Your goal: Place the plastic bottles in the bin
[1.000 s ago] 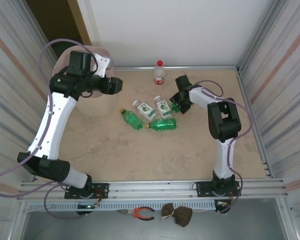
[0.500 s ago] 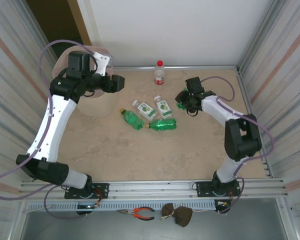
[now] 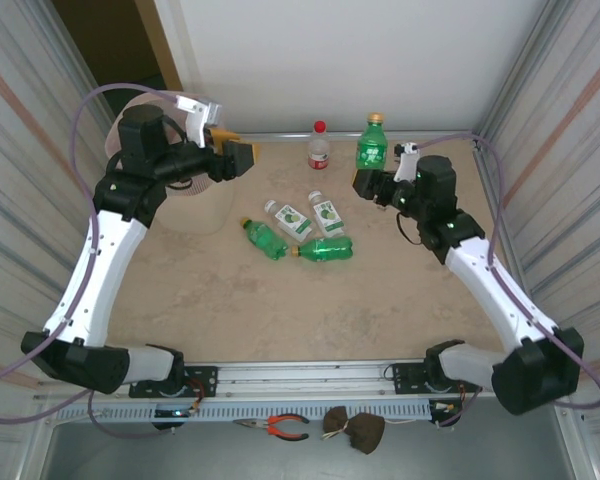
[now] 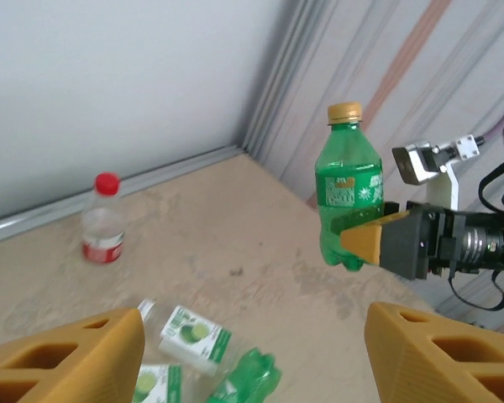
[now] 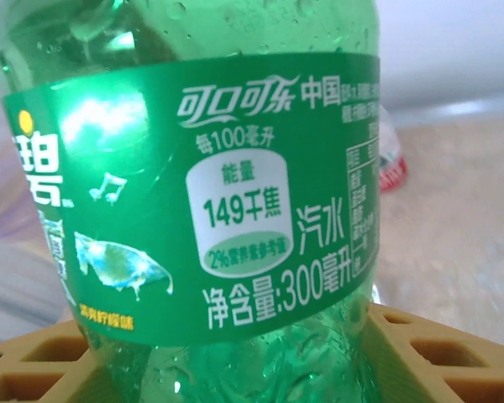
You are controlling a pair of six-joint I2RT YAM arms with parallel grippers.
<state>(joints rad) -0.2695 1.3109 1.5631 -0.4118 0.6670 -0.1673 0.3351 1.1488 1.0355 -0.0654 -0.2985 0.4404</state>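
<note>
Overhead, the right pincer (image 3: 373,183) is closed on the lower body of a green plastic bottle with a yellow cap (image 3: 372,148). It holds the bottle upright and off the beige tabletop (image 3: 280,300), likely so the bottle can travel above the others. The tall pinkish translucent bin (image 3: 202,208) stands well off to that pincer's left. On the way to it are a clear red-capped bottle (image 3: 319,148) standing near the back rail (image 3: 280,135) and four bottles (image 3: 325,249) lying flat lower down. The left pincer (image 3: 242,156) hovers just beside the bin, fingers apart, holding nothing. The rail runs close behind the held bottle, and the open room lies toward the bin.

From the left wrist, that pincer's own orange fingers (image 4: 67,353) are spread wide with nothing between them. They face the held bottle, perhaps ready for a handover, though that is a guess.

From the right wrist, the bottle's green label (image 5: 235,210) rises between the two yellow lattice fingers (image 5: 441,353), so the grip is low on the body.
</note>
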